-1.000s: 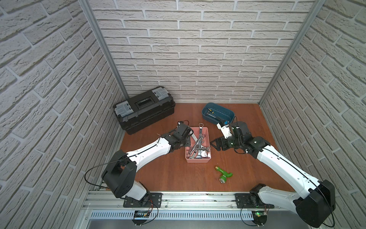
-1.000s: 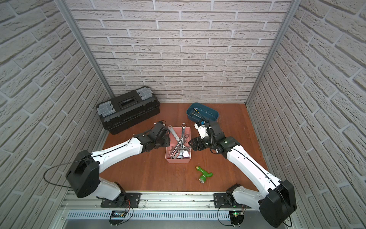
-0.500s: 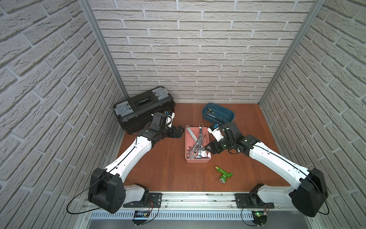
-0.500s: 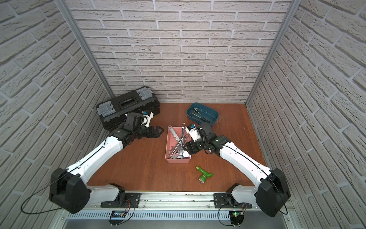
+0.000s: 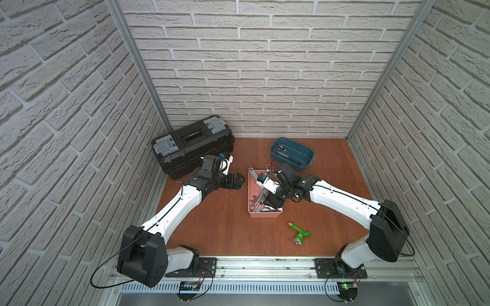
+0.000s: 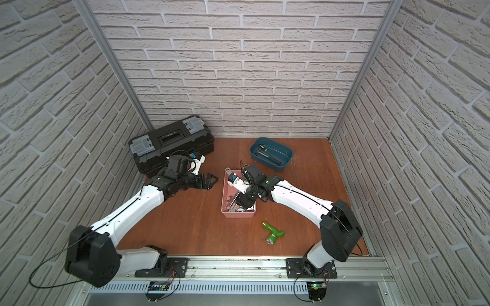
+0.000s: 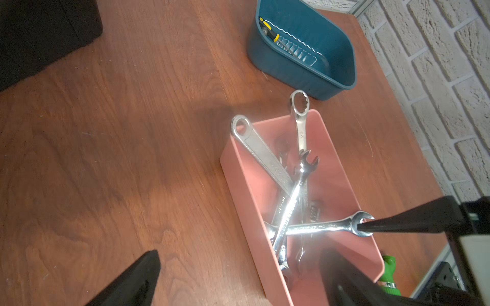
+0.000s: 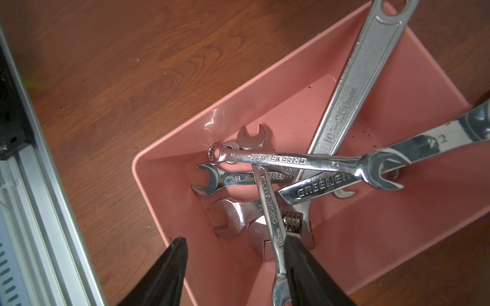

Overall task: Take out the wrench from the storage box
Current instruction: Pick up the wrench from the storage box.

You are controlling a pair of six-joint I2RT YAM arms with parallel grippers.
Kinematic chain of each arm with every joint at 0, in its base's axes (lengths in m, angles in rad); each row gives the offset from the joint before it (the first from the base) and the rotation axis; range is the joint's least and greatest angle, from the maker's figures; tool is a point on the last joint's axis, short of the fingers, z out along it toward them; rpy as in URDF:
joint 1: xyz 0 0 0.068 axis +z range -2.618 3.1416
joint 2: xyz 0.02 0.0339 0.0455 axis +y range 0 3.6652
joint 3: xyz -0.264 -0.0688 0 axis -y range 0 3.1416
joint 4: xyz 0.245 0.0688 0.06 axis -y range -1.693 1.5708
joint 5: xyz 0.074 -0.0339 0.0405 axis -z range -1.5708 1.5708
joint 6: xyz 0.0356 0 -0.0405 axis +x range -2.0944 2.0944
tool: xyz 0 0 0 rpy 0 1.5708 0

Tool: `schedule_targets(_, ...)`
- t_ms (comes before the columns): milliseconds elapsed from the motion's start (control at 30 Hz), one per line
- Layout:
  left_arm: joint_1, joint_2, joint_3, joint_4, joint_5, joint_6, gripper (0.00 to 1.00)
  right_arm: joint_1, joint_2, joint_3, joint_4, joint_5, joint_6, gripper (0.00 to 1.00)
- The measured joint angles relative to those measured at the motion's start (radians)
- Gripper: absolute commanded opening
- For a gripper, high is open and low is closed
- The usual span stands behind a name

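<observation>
Pink box (image 5: pixel 249 194): stands in the middle of the table (image 5: pixel 212 227), near the front of the blue tub (image 5: pixel 305 162); open-topped, holding a heap of crossed steel wrenches
Wrench (image 8: pixel 270 209): a slim one stamped "chrome vanadium", lying inside the pink box on the heap; one end is tucked under another wrench and its open end points toward the right gripper
Right gripper (image 8: pixel 236 238): reaches down into the near end of the pink box with jaws apart, not clamped on anything; one finger (image 8: pixel 307 267) lies against the side of the wrench, the other (image 8: pixel 164 273) stands clear of it by the box wall
Left gripper (image 5: pixel 240 181): hangs above bare table just beside the left side of the pink box, jaws spread wide with nothing between them
Adjustable wrench (image 8: pixel 352 92): big, its handle leans out over a far corner of the pink box
Ring wrench (image 7: pixel 301 116): marked 22, its ring end pokes over the far rim
Toolbox (image 5: pixel 193 145): black, lid down, at the back left by the wall
Green fitting (image 5: pixel 299 233): lies on the table in front of the pink box, apart from it
</observation>
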Motion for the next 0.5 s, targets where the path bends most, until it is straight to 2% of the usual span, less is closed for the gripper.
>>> schedule_targets(100,0.0,-0.011,-0.014,0.0,-0.006,-0.003,0.98,0.0,0.024,0.021,0.006,0.008,0.046,0.62)
schedule_targets(233,0.005,-0.018,-0.025,0.005,-0.018,-0.01,0.98,0.0,0.042,0.013,0.067,0.007,0.2,0.6)
schedule_targets(500,0.005,-0.019,-0.05,0.023,-0.035,-0.032,0.98,0.018,0.077,-0.099,0.266,0.042,0.606,0.53)
